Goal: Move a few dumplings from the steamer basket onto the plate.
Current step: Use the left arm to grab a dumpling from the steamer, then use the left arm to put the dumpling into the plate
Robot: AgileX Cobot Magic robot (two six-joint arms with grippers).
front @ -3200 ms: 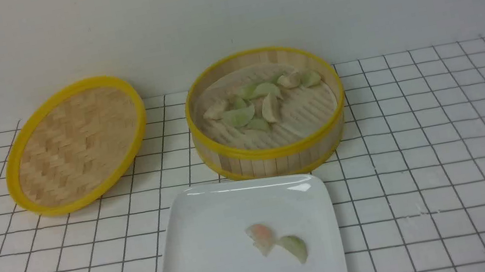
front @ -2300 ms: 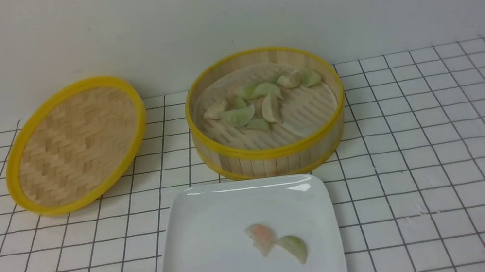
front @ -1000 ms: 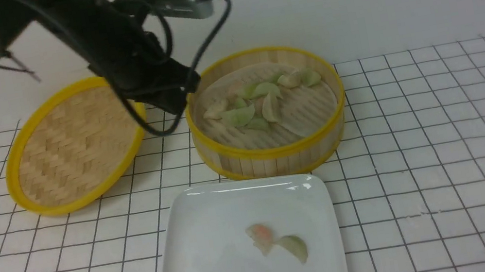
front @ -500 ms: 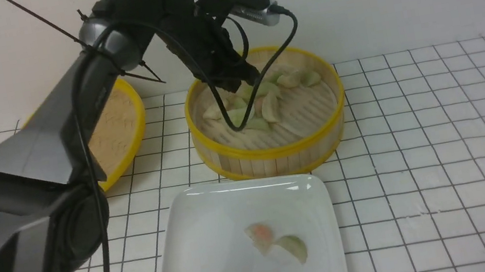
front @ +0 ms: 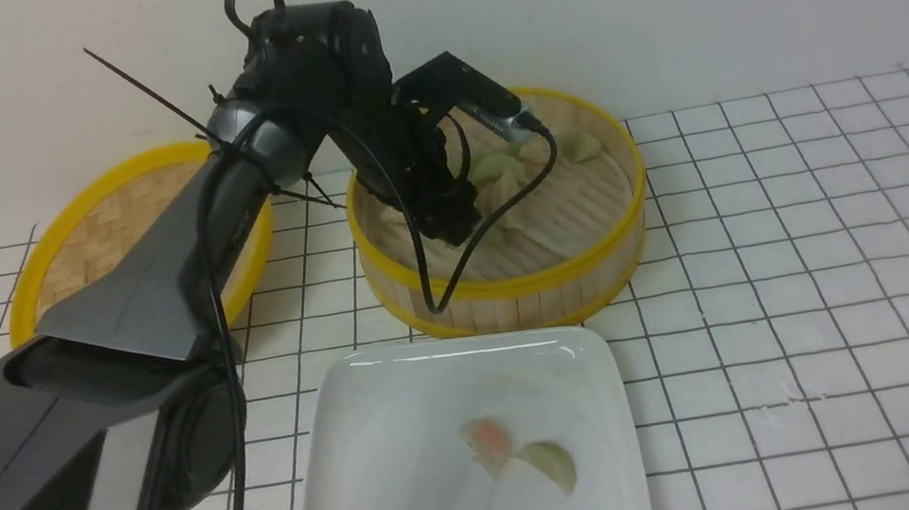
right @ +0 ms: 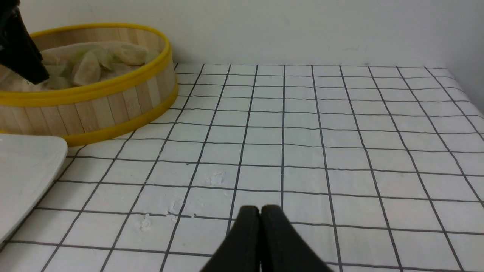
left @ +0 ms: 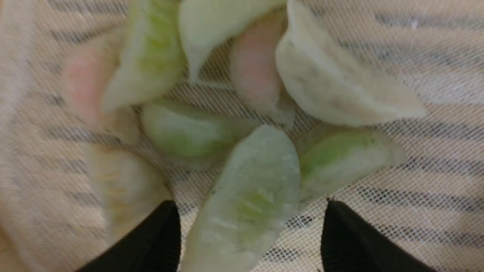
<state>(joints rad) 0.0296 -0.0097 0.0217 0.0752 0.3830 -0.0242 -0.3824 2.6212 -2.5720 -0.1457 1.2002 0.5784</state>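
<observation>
The bamboo steamer basket [front: 515, 286] stands at the back centre, with several pale green and beige dumplings [front: 500, 169] on its ribbed floor. My left gripper [front: 454, 223] reaches down into the basket. In the left wrist view it [left: 249, 211] is open, its fingers either side of a pale green dumpling [left: 249, 196] lying on the mesh liner. The white square plate [front: 377, 453] sits in front of the basket with a pinkish dumpling [front: 488, 443] and a green dumpling [front: 552, 465] on it. My right gripper [right: 260, 209] is shut and empty above the tiled table.
The shallow woven yellow-rimmed lid [front: 82, 234] leans at the back left, partly behind my left arm. A white grid-tiled surface [front: 836, 274] stretches to the right of the basket. The basket [right: 94, 102] and the plate's corner [right: 26, 170] show in the right wrist view.
My left arm has come in from the lower left, swung over the lid and lowered its gripper into the basket. The dumplings on the plate have not moved.
</observation>
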